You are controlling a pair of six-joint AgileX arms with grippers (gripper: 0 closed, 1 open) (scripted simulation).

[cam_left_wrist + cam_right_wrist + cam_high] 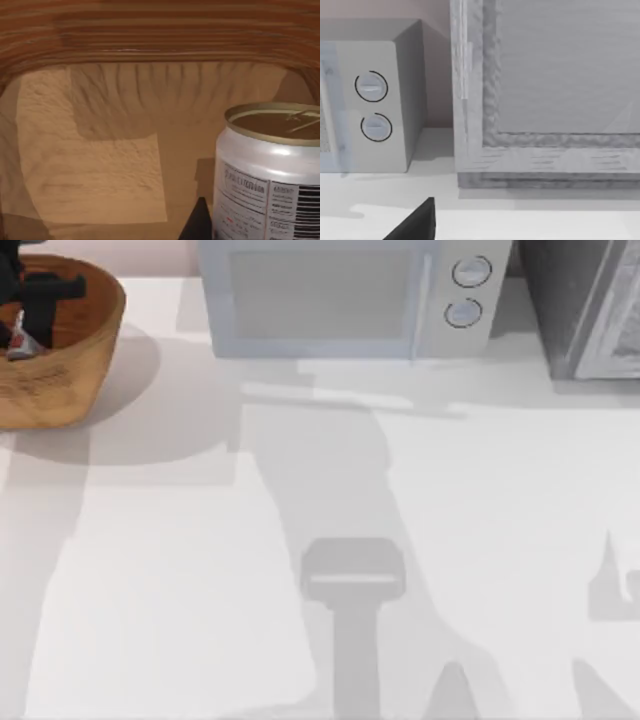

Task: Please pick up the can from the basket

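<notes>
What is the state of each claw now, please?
Left claw: inside the basket, next to the can; open or closed cannot be told.
Right claw: well away from the microwave; cannot be told.

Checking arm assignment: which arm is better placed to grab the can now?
Left. The left gripper is already down inside the basket at the table's far left, right beside the can. The right arm faces the grey cabinet, well away.
</notes>
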